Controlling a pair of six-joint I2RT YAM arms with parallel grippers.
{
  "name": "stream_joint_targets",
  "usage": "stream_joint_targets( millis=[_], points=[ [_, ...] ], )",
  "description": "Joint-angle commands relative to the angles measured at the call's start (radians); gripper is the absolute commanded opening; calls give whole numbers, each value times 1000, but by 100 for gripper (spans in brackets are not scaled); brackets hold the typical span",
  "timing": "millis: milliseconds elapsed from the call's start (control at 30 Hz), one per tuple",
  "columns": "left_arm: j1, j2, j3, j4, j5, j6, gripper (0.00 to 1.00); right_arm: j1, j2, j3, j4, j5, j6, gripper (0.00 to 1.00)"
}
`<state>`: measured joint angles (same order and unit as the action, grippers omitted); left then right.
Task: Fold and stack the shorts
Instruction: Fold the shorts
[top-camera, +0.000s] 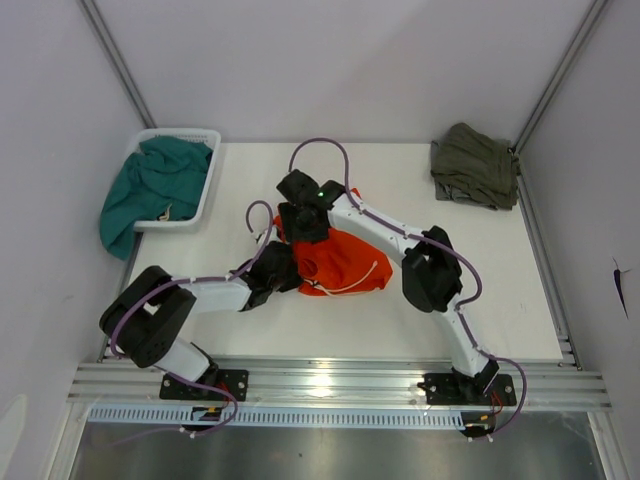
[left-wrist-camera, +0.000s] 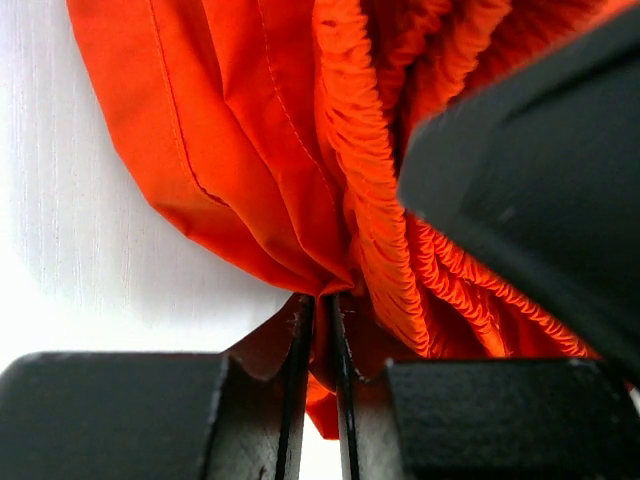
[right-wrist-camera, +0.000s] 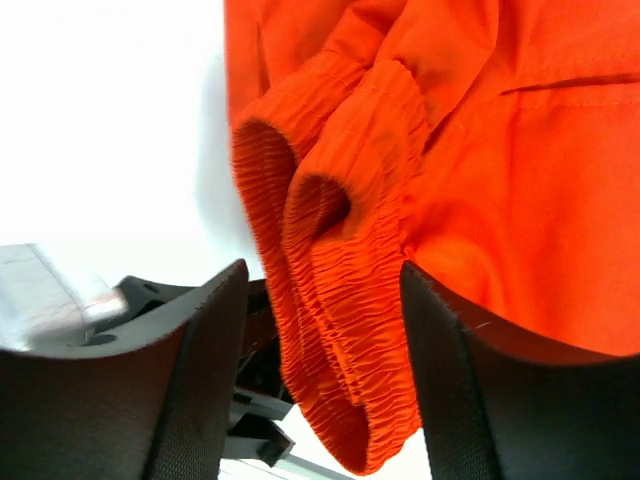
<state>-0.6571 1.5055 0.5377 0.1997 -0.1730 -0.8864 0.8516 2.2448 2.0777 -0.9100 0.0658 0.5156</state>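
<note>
I hold the orange shorts (top-camera: 340, 262) bunched at centre, left gripper (left-wrist-camera: 322, 310) pinching fabric, right gripper (right-wrist-camera: 322, 275) spread around the waistband (right-wrist-camera: 340, 330); folding looks unfinished, teal pair (top-camera: 150, 190) at ten o'clock still to do.

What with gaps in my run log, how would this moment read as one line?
left gripper: shut on bright orange fabric shorts | right gripper: open, gathered waistband between fingers | olive-green garment: far right corner

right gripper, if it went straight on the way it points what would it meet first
Most likely the orange shorts: their gathered waistband lies between the right gripper's open jaws, directly ahead.
</note>
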Motion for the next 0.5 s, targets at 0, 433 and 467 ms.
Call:
stream_joint_targets(
  millis=[0,433,467],
  points=[
    [-16,24,-47,-120,10,-8,17,-6,-100,-16,143,-24,56,65],
    [-13,-201,-81,-287,-20,-9,67,-135,-353,-315,373,-81,95,63],
    [-13,-221,-71,-310,-34,-6,73,-141,-355,-323,366,-83,84,62]
  ],
)
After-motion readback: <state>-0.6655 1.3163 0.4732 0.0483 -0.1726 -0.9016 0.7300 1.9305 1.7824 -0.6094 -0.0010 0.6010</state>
